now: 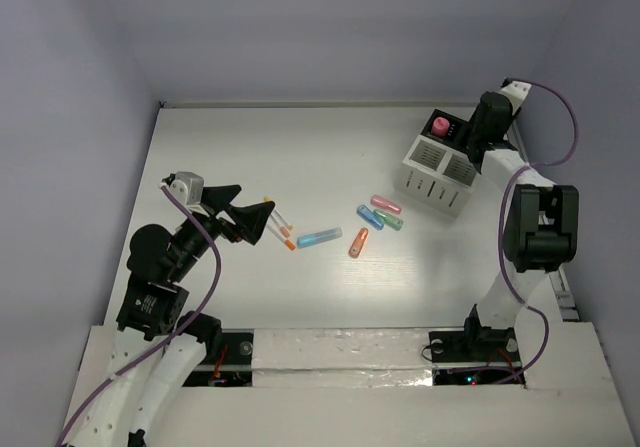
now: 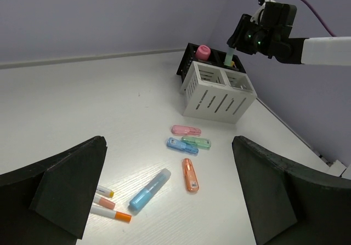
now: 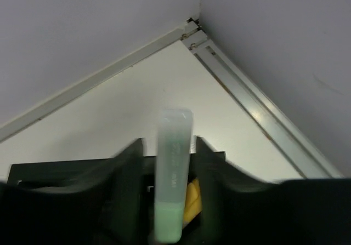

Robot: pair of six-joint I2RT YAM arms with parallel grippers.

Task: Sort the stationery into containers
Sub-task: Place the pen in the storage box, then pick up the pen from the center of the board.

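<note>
My right gripper hangs over the black section behind the white slatted organizer. In the right wrist view its fingers flank an upright green marker with a clear cap. A small gap shows on the left, and a yellow piece sits beside the marker. A stubby pink cylinder stands in the black section. My left gripper is open and empty above three white sticks. A long blue marker and orange, blue, green and pink capsules lie mid-table.
The organizer stands at the back right, close to the side wall. Purple walls enclose the white table on three sides. A metal rail runs along the table's far right edge. The right arm's purple cable loops near the wall.
</note>
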